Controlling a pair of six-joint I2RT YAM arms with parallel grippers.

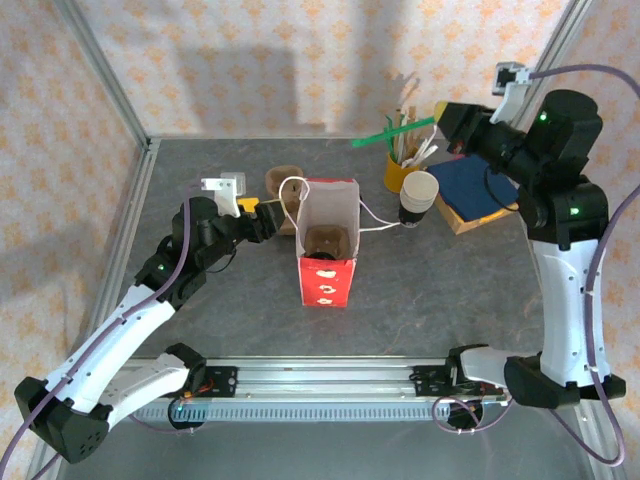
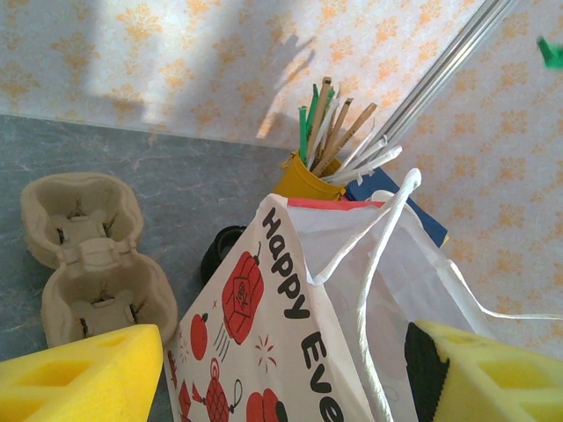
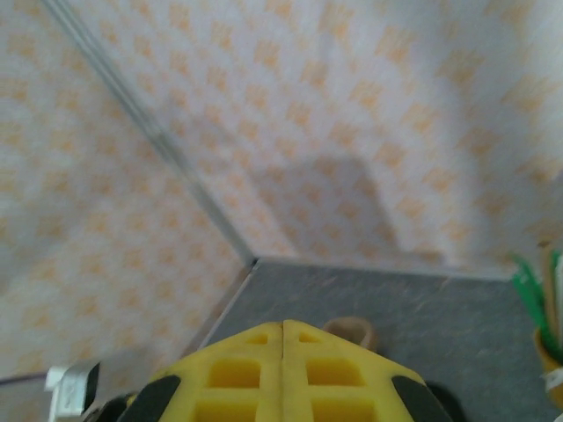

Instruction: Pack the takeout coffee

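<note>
Yellow fingers [image 2: 79, 378] of the left gripper [image 1: 268, 222] stand spread wide at the left wall of the paper bag [image 1: 327, 280], with that wall and a white cord handle [image 2: 378, 237] between them. It is released; whether either finger touches the bag cannot be told. The right gripper [image 3: 282, 327] is clenched on a green stir stick and raised well to the right of the bag and beyond it.

The takeout coffee [image 1: 413, 200] stands on the desk [image 1: 220, 300] just right of the bag, not in it. Its cream-white mouth shows, so no lid appears fitted.

Hazards:
- The bag looks light. A sideways push from the left gripper would likely tip or slide it.
- The second handle trails toward the cup and could snag it on the way in.
- An unlidded cup may spill if tilted. Its contents cannot be told.
- The stir sticks [image 2: 339, 132] stand close behind the cup, so a descending gripper could knock them.

Containers:
- Bag: open-topped, with a brown item on its floor that cannot be identified.
- Yellow cup [image 1: 397, 175], right of and behind the bag: stir sticks.
- Cup carrier [image 2: 84, 264], left of and behind the bag: both wells empty.
</note>
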